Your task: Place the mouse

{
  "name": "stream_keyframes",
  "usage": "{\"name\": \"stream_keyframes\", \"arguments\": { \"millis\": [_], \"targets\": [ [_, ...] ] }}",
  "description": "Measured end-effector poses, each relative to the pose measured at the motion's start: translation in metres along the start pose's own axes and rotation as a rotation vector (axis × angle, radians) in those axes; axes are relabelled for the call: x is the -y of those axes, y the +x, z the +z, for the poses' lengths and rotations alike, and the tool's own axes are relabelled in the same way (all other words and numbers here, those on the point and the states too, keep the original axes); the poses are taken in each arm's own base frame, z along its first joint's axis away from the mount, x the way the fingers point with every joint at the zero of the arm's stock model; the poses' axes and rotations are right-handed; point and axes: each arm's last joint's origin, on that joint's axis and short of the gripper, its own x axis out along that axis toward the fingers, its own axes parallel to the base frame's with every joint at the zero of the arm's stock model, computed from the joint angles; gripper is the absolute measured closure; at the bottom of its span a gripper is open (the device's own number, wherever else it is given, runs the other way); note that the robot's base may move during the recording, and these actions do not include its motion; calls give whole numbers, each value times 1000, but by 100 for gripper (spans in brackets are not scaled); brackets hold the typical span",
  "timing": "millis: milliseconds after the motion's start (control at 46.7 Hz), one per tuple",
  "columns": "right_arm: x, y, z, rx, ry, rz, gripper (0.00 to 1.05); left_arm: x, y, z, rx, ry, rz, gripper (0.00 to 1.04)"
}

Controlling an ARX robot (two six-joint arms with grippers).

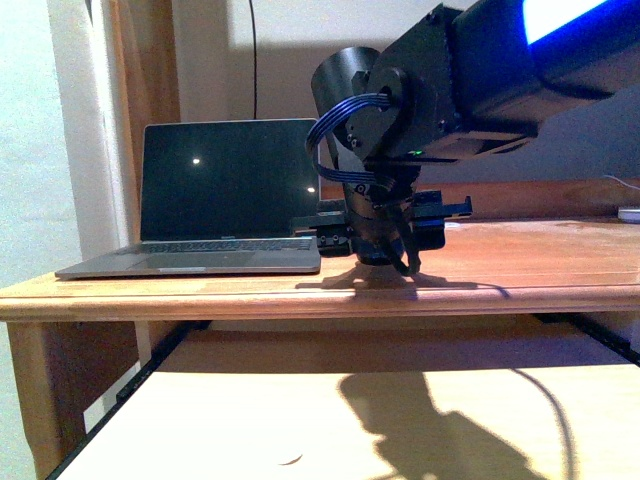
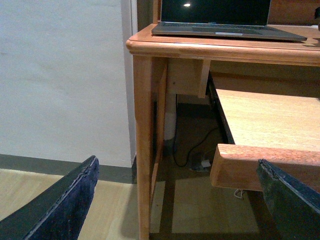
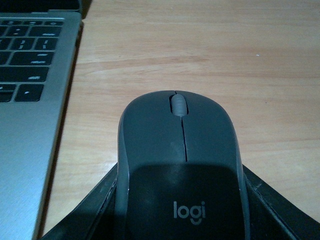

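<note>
— Mouse location?
— Between the fingers of the right gripper. Tail end sits in the jaws, wheel end points out ahead. Jaws are narrow, clamped on both flanks and holding it.
— On the desk or lifted?
— Can't tell. The wrist view hides the underside; probably at or just above the wood.
— Handling?
— I'd judge it light, with a rigid plastic shell. It's smooth and rounded, so it could slip or twist out. Grip the side flanks, low on the widest part, clear of wheel and buttons. Not fragile, but set it down, don't drop it.
— Anything near the gripper?
— Laptop just beside it on its left. Wood ahead and to its right.
— View differences?
— Right wrist view gives the logo, wheel and grip contact. Front view gives none of that, since the mouse is lost among dark gripper parts. It does show the gripper hanging low over the desk, the laptop lid open, and a pull-out shelf below. Left wrist view has no mouse. It shows the left gripper spread wide and empty, low near the desk leg, with the shelf ahead of it.
</note>
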Motion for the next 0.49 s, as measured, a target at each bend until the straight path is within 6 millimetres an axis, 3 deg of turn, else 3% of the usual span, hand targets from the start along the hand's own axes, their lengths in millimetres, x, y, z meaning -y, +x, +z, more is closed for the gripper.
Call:
{"name": "stream_keyframes", "arguments": {
  "millis": [107,343,492],
  "targets": [
    [0,14,-1,11,5,-31,50,0,0,0,0,0,0,8],
    [3,16,3,66,78,37,7,0,0,0,0,0,0,8],
    [19,3,8,119,149,97,7,0,0,0,0,0,0,8]
  ]
}}
